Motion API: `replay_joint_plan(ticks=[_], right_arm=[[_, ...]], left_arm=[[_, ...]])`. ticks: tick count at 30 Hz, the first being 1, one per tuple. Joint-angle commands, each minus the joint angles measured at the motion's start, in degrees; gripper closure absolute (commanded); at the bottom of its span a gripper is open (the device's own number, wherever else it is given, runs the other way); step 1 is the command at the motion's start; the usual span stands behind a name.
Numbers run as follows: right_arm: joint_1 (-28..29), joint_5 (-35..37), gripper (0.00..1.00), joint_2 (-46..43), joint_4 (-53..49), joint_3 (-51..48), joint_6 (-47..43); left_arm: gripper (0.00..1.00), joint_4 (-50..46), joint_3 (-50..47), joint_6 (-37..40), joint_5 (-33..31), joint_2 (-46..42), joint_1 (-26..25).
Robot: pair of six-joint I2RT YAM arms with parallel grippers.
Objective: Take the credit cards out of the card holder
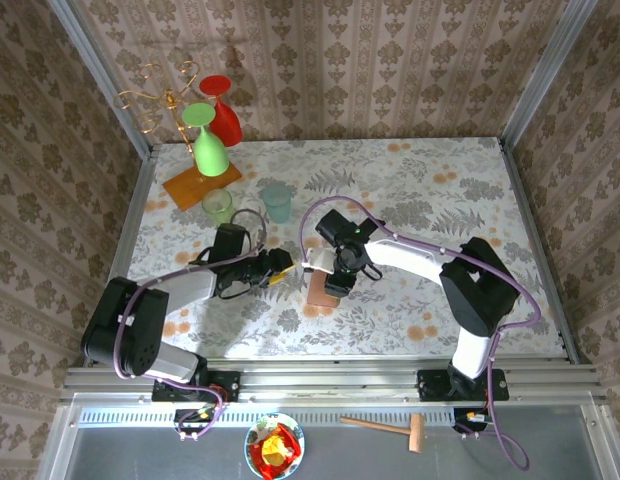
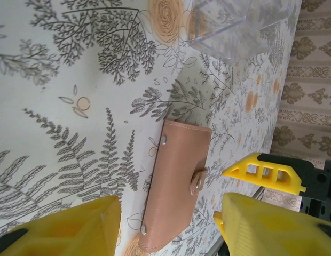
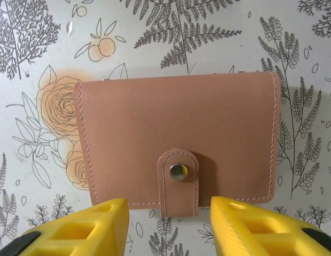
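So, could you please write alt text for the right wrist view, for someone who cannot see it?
A closed salmon-tan card holder lies flat on a floral-patterned table, its snap tab fastened. The right end effector stands open at the bottom edge, a yellow finger on each side of the tab, holding nothing.

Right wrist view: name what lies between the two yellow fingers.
The card holder's snap strap, with patterned tablecloth below it, in the right wrist view.

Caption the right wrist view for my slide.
Closed salmon card holder, strap snapped shut, lying flat on the floral table just beyond the right gripper's open yellow fingers.
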Motion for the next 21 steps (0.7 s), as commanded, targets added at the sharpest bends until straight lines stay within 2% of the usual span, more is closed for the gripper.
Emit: replay_joint_plan(ticks=[1, 21], right_arm=[[-0.1, 0.1, 0.52, 0.9, -1.8, 1.7, -4.5], [-0.1, -2.7, 0.44, 1.9, 3.8, -0.2, -10.3]], left_arm=[[0.46, -0.3, -1.3, -0.1, 1.4, -2.0, 1.0], [0.45, -0.9, -3.3, 0.2, 2.0, -4.7, 2.9]])
